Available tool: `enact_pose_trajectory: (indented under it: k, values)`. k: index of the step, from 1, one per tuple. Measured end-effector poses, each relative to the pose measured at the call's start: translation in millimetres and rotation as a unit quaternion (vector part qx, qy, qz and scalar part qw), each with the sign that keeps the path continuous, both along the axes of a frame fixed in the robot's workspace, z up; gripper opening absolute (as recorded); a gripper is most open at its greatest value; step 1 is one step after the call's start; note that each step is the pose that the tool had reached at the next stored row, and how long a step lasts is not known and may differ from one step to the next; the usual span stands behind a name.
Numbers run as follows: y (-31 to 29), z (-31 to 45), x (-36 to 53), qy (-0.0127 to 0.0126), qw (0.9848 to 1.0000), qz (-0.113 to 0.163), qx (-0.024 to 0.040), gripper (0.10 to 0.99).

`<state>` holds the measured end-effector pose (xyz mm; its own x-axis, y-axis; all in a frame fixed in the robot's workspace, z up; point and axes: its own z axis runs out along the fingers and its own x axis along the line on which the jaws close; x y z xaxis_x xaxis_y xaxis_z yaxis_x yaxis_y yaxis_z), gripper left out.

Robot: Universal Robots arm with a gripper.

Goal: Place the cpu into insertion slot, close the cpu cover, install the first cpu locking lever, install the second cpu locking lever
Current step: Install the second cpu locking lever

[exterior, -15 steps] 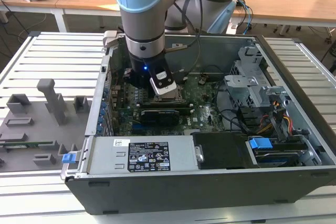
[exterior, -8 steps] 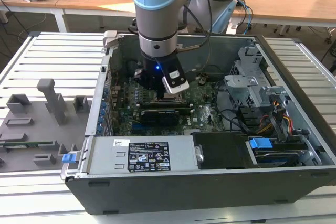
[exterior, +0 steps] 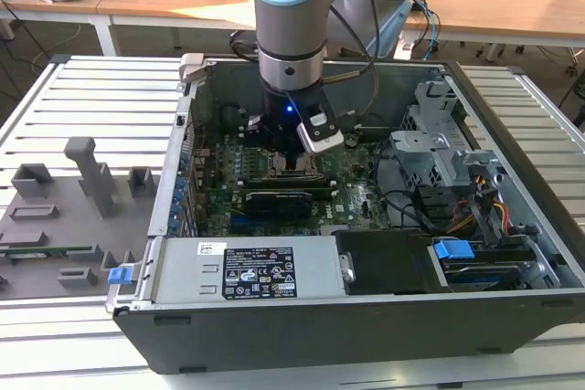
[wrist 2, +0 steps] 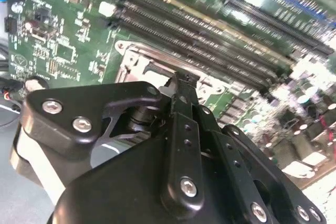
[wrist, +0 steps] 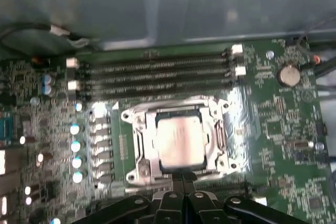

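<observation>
The open computer case (exterior: 512, 253) lies on its side on a slatted table (exterior: 91, 89), and the green motherboard (wrist: 278, 129) on its floor serves as landmark for everything else. The robot arm (exterior: 291, 25) reaches straight down into the case over the board's middle.

Near the board's centre, between the long black memory slots (wrist: 157, 74), sits the insertion slot (wrist: 137, 145) with its silver rim. The cpu (wrist: 180, 141) lies flat inside it, silver top face up, its edges running parallel to the socket rim; being square, it has no real long axis. The cpu cover (wrist: 215, 109) appears to be folded down, framing the chip through its window.

So 1 step looks done, the chip seated, and the 2nd, closing the cover, seems done or nearly so. Whether either of the 2 locking levers is latched I cannot tell; both are best counted as outstanding.

The gripper (wrist: 184, 195) hovers at a socket edge right beside memory slots, its fingers (wrist 2: 182, 98) pressed together with nothing between them, tips pointing at the socket frame.
</observation>
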<state>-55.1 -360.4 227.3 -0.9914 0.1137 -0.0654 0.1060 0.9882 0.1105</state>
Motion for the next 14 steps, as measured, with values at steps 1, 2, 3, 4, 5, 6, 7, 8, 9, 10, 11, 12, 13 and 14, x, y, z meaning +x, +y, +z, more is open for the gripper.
enact_pose_trajectory:
  k: [1, 2, 3, 4, 5, 6, 7, 8, 9, 10, 11, 12, 13, 14]
  values:
    - [3.1, 0.0, 0.6, 0.0000, 1.0000, 0.000, -0.0009, 0.106]
    - [7.6, 0.0, 1.6, 0.0001, 1.0000, 0.000, -0.0022, 0.106]
    - [11.0, 0.0, 2.4, 0.0000, 1.0000, 0.000, -0.0031, 0.106]
    - [13.8, 0.0, 3.2, 0.0000, 1.0000, 0.000, -0.0039, 0.106]
    - [16.2, 0.0, 3.9, 0.0000, 1.0000, 0.000, -0.0047, 0.106]
    - [18.5, 0.0, 4.5, 0.0000, 1.0000, 0.000, -0.0054, 0.106]
    - [20.1, 0.0, 5.3, 0.0001, 1.0000, 0.000, -0.0058, 0.106]
    - [20.0, 0.0, 5.3, 0.0001, 1.0000, 0.000, -0.0058, 0.106]
    - [20.0, 0.0, 5.3, 0.0000, 1.0000, 0.000, -0.0058, 0.106]
    - [20.1, 0.0, 5.3, 0.0000, 1.0000, 0.000, -0.0058, 0.106]
    - [20.1, 0.0, 5.4, 0.0000, 1.0000, 0.000, -0.0058, 0.106]
    - [20.1, 0.0, 5.5, 0.0000, 1.0000, 0.000, -0.0058, 0.106]
    - [20.1, 0.0, 5.5, 0.0000, 1.0000, 0.000, -0.0058, 0.106]
    - [20.1, 0.0, 5.5, 0.0000, 1.0000, 0.000, -0.0058, 0.106]
